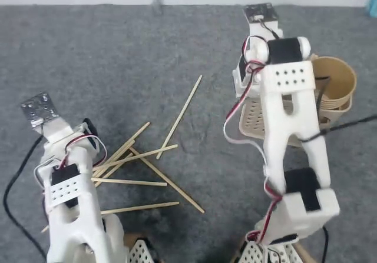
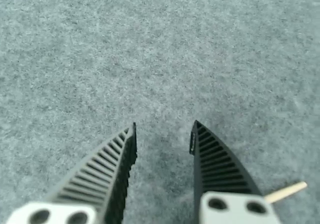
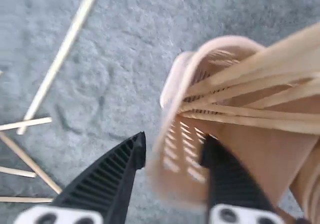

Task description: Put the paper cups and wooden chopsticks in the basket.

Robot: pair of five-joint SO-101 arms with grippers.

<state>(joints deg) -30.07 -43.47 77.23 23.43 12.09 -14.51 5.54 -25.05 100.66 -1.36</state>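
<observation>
Several wooden chopsticks (image 1: 135,157) lie loose on the grey carpet, with one more (image 1: 182,116) apart toward the middle. A pale perforated basket (image 1: 253,119) stands at the right and holds stacked brown paper cups (image 1: 336,83). In the right wrist view my right gripper (image 3: 175,138) is open, its jaws on either side of the basket's rim (image 3: 172,88). Chopsticks (image 3: 250,91) lean inside the basket against a cup (image 3: 265,149). My left gripper (image 2: 164,129) is open over bare carpet with nothing between its fingers. A chopstick tip (image 2: 287,191) pokes out beside it.
The right arm (image 1: 288,98) hangs over the basket and hides much of it. A long chopstick (image 3: 60,58) lies on the carpet not far from the basket. The grey carpet (image 1: 118,57) runs back to a pale wall.
</observation>
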